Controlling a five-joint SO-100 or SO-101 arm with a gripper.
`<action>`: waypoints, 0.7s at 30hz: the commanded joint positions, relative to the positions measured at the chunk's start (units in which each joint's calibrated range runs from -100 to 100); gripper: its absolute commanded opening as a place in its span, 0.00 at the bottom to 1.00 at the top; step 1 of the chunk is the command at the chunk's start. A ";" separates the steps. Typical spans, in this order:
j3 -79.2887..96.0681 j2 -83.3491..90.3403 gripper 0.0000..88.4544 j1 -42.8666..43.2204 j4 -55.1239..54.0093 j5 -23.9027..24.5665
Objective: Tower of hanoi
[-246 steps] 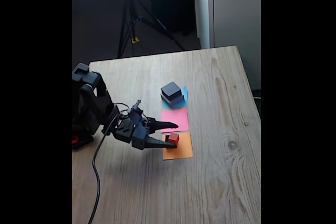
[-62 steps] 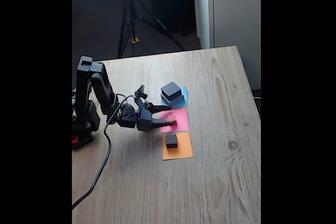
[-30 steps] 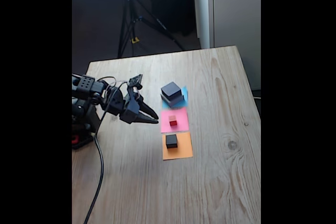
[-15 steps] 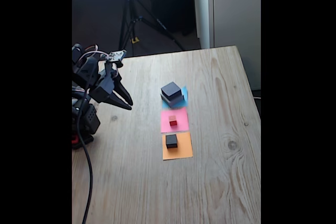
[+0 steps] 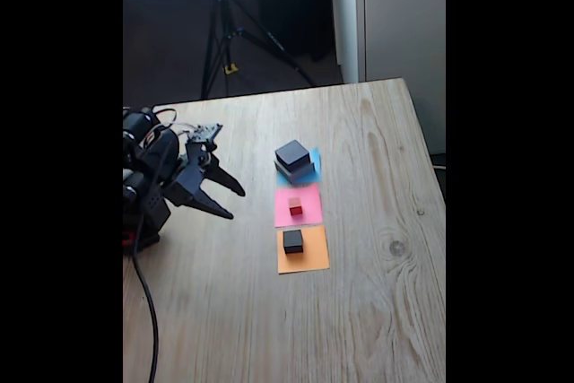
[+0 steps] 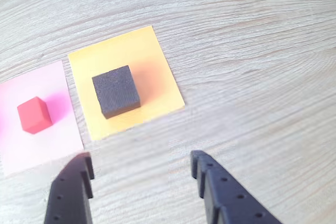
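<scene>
Pale wood table [image 5: 377,293], grain and a knot showing; beyond its far edge a dark floor with a tripod [image 5: 235,33] and a light wall panel; nearest in the fixed view the small dark grey block [image 5: 293,241] sits on the orange paper [image 5: 309,260], then the tiny red cube [image 5: 295,206] on the pink paper [image 5: 309,213], then the black block [image 5: 292,155] stacked on the flat grey block [image 5: 303,170] over the blue paper [image 5: 315,163]. Since half a second ago the gripper [image 5: 233,202] has dropped lower and swung toward the papers, fingers spread wide and holding nothing; the blocks have stayed put. The arm's base is cut off by the left border; the blue paper is mostly covered; in the wrist view the pink paper [image 6: 47,140] runs off the left edge.
</scene>
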State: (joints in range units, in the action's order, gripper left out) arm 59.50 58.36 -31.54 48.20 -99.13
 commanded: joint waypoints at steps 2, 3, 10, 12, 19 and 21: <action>10.14 -2.42 0.26 0.83 -21.77 -0.87; 11.78 -3.78 0.26 1.16 -25.90 -0.87; 21.60 -13.39 0.28 2.83 -51.80 -0.87; 23.14 -16.12 0.28 3.09 -57.22 -0.87; 26.14 -27.09 0.31 3.17 -74.54 -0.87; 26.14 -30.42 0.32 2.92 -78.02 -0.87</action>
State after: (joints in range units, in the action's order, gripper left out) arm 86.01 30.83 -28.76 -24.18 -99.13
